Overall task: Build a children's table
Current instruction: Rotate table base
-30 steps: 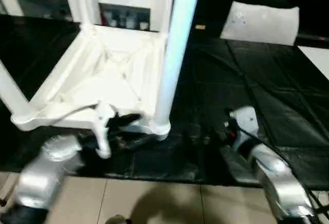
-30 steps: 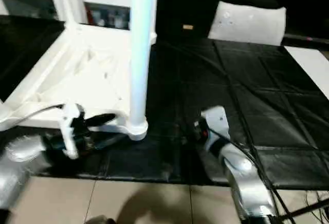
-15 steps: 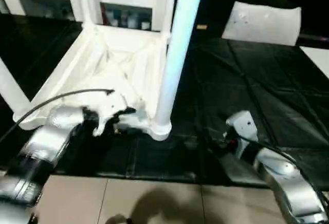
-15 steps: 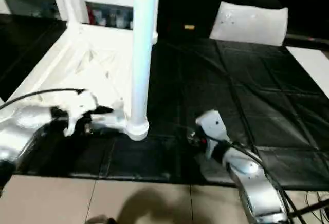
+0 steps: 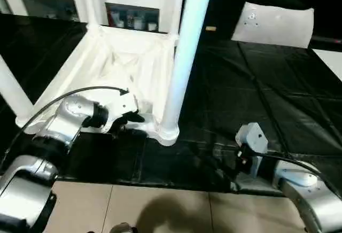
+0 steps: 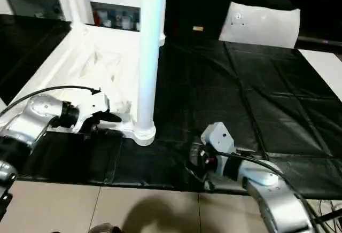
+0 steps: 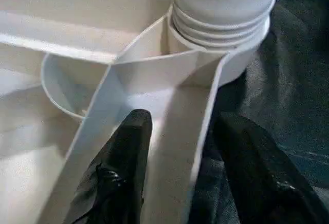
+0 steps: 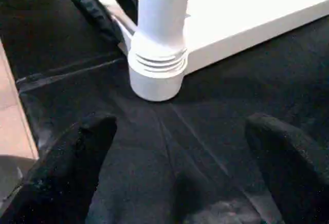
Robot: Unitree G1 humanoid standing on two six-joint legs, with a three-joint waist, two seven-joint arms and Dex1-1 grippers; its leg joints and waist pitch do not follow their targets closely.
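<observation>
The tabletop (image 5: 123, 67) lay upside down on a black mat (image 5: 256, 94), a leg (image 5: 184, 56) standing in its near corner socket. The left pincer (image 7: 177, 147) straddled the tabletop's rim beside that leg, fingers either side, not yet clenched. The right pincer (image 8: 177, 172) hung released over the mat, near the leg.

One white tabletop (image 5: 115, 70). Four white legs: one big and near (image 5: 184, 56), one at the left (image 5: 9, 91), one at the back (image 5: 88, 0), and one half hidden behind the near one (image 5: 178, 3). One white chair back (image 5: 278, 23). One black mat (image 5: 251, 88). One small yellow bit (image 5: 210, 28) on it. One flat white strip (image 5: 330, 56). Two silver arms. One left gripper (image 7: 185, 121) and one right gripper (image 8: 180, 126), two black fingers (image 7: 123, 152) on each. Two black cables (image 5: 64, 96).
</observation>
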